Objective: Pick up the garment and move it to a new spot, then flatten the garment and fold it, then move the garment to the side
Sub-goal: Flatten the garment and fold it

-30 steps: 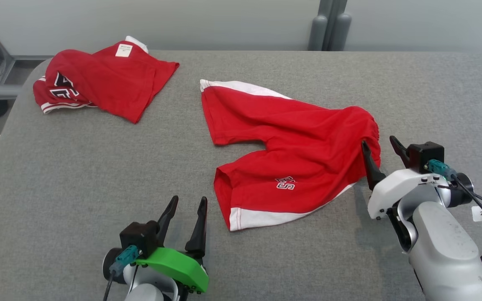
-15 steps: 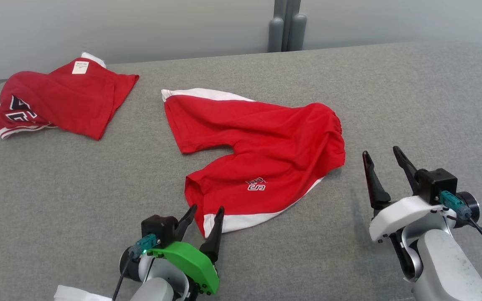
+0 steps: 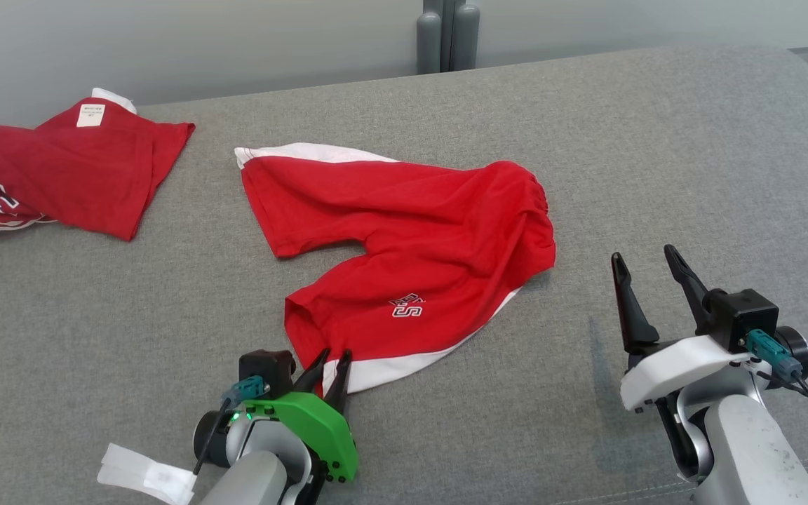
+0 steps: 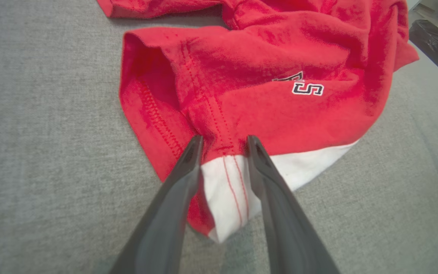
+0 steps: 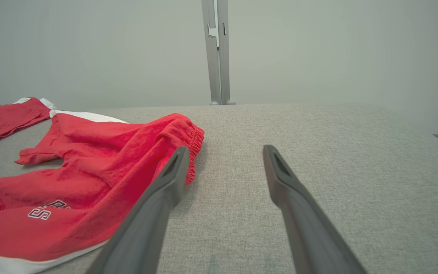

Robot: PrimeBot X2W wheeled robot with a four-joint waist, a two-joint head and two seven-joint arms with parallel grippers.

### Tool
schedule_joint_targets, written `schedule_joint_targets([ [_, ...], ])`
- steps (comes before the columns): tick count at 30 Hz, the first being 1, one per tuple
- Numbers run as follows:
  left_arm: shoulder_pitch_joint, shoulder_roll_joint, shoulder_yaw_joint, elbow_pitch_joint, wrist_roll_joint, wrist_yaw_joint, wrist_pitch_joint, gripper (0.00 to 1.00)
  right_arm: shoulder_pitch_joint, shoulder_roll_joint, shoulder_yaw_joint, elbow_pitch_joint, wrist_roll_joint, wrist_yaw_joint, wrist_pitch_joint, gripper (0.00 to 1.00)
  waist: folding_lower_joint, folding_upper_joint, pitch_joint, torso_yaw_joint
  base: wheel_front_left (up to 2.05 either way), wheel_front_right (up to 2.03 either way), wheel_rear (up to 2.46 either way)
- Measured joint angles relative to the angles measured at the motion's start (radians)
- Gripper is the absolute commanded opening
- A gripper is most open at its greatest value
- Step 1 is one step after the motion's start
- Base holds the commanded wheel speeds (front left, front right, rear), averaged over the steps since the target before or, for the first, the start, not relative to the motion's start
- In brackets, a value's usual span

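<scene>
a grey cloth table [image 3: 656, 140] before a pale wall [image 3: 236, 42]. a folded red top [image 3: 60, 175] lies at its far left corner. the red shorts [image 3: 411, 231] lie spread near the middle. at the near edge the left gripper [image 3: 335, 354] has its fingers half closed either side of the shorts' white hem [image 4: 226, 182]; i cannot tell whether they pinch it. the right gripper [image 3: 642, 254], wide open and empty, stands apart from the shorts, toward the near right
</scene>
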Motion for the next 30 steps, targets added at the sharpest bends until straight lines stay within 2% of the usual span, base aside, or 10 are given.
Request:
schedule_joint_targets([
  [1, -0.006, 0.0, -0.008, 0.012, 0.001, 0.006, -0.006, 0.42, 0.001, 0.001, -0.002, -0.005, -0.002, 0.0, 0.001, 1.0, 0.0, 0.0, 0.001, -0.001, 0.0, 0.0, 0.0],
  [3, -0.016, 0.0, -0.012, 0.029, -0.011, 0.022, -0.013, 0.54, 0.003, 0.004, -0.004, -0.014, -0.003, 0.0, 0.004, 1.0, 0.0, 0.0, 0.002, -0.001, 0.0, 0.0, 0.0],
  [6, -0.031, 0.001, -0.026, 0.064, -0.015, 0.032, -0.017, 0.86, 0.008, 0.006, -0.003, -0.022, -0.003, 0.0, 0.008, 1.0, 0.0, 0.0, 0.002, 0.0, 0.0, 0.0, 0.0],
  [8, -0.04, 0.0, -0.04, 0.078, -0.022, 0.03, -0.02, 0.85, 0.011, 0.008, -0.002, -0.026, -0.003, 0.0, 0.01, 1.0, 0.0, 0.0, 0.003, 0.0, 0.0, 0.0, 0.0],
  [9, -0.043, 0.0, -0.046, 0.08, -0.028, 0.024, -0.027, 0.76, 0.011, 0.009, -0.002, -0.028, -0.003, 0.0, 0.01, 1.0, 0.0, 0.0, 0.003, 0.001, 0.0, 0.0, 0.0],
  [10, -0.047, 0.0, -0.052, 0.08, -0.035, 0.021, -0.03, 0.62, 0.011, 0.01, -0.002, -0.03, -0.003, 0.0, 0.01, 1.0, 0.0, 0.0, 0.003, 0.001, 0.0, 0.0, 0.0],
  [14, -0.061, 0.0, -0.085, 0.076, -0.059, 0.016, -0.047, 0.3, 0.012, 0.013, -0.004, -0.033, -0.003, 0.0, 0.01, 1.0, 0.0, 0.0, 0.003, 0.003, 0.0, 0.0, 0.0],
  [17, -0.071, 0.0, -0.115, 0.075, -0.065, 0.016, -0.054, 0.0, 0.014, 0.016, -0.004, -0.034, -0.003, 0.0, 0.01, 1.0, 0.0, 0.0, 0.002, 0.002, 0.0, 0.0, 0.0],
  [22, -0.1, 0.0, -0.094, 0.016, -0.07, 0.041, -0.081, 0.0, 0.015, 0.017, -0.016, -0.037, -0.003, 0.0, 0.007, 1.0, 0.0, 0.0, 0.003, 0.005, 0.0, 0.0, 0.0],
  [30, -0.1, 0.026, 0.09, -0.178, 0.008, 0.077, -0.085, 0.0, 0.022, 0.02, -0.019, -0.036, -0.005, 0.0, 0.008, 1.0, 0.0, 0.0, 0.008, 0.017, 0.0, 0.0, 0.0],
])
